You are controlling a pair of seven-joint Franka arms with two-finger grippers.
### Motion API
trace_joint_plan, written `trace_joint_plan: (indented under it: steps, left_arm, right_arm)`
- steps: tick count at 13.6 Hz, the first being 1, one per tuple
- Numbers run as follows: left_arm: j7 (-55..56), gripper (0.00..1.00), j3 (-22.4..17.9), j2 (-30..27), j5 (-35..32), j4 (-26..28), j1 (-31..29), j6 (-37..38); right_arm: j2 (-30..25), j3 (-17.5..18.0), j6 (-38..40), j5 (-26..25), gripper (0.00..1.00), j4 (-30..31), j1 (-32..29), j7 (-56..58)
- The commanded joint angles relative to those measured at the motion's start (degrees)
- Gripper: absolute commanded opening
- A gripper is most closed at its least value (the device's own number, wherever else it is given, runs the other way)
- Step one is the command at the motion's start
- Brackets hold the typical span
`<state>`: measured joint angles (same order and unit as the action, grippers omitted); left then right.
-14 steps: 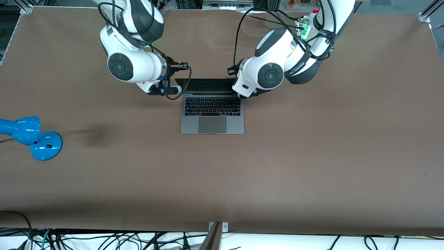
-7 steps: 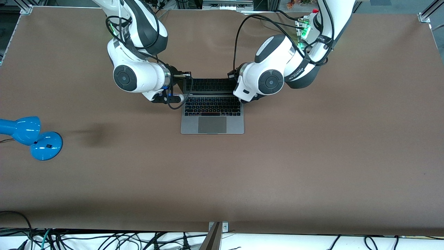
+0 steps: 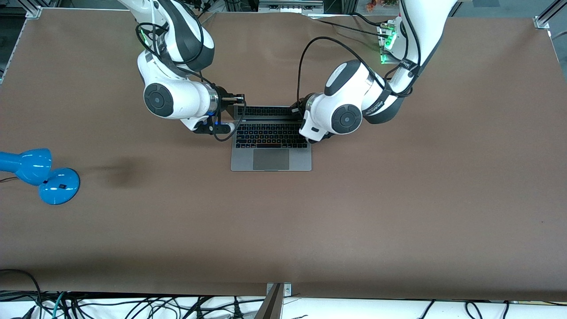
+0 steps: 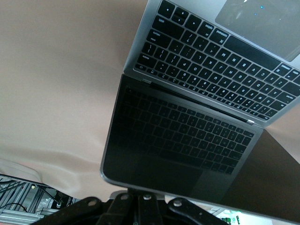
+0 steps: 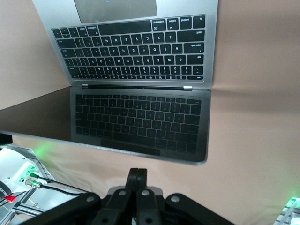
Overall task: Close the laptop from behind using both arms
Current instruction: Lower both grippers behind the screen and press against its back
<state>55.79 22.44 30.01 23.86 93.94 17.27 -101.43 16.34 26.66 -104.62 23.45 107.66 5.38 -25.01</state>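
With the 2 grippers closed and empty, left gripper (image 4: 143, 199) presses the back of the laptop (image 3: 270, 146) lid's top edge and right gripper is just behind it, the lid partly lowered, most closing left.

I count one laptop (image 3: 270, 146), one blue lamp (image 3: 40, 175), and my two arms, each with one gripper: left gripper (image 4: 140, 199), right gripper (image 5: 137, 180).
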Motion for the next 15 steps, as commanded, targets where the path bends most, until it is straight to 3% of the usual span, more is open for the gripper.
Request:
trace_joint_plan:
  steps: [1,6,12,15]
  left_arm:
    - [-0.15,0.00,-0.12,1.72,-3.19,-2.44,0.22,-0.26]
    - [-0.15,0.00,-0.21,2.34,-3.38,-2.80,0.13,-0.26]
    - [-0.24,0.00,-0.56,2.95,-3.38,-2.89,0.13,-1.32]
    - [-0.24,0.00,-0.56,3.04,-3.38,-2.89,0.13,-1.32]
  right_arm:
    - [0.27,-0.20,0.21,0.45,0.00,1.05,1.82,0.14]
    - [1.06,-0.56,-4.62,0.19,0.00,2.29,1.92,1.02]
    - [1.06,-1.35,-6.91,-5.43,0.00,1.67,1.65,2.69]
    - [1.06,-1.35,-8.84,-5.44,0.00,1.67,1.65,4.17]
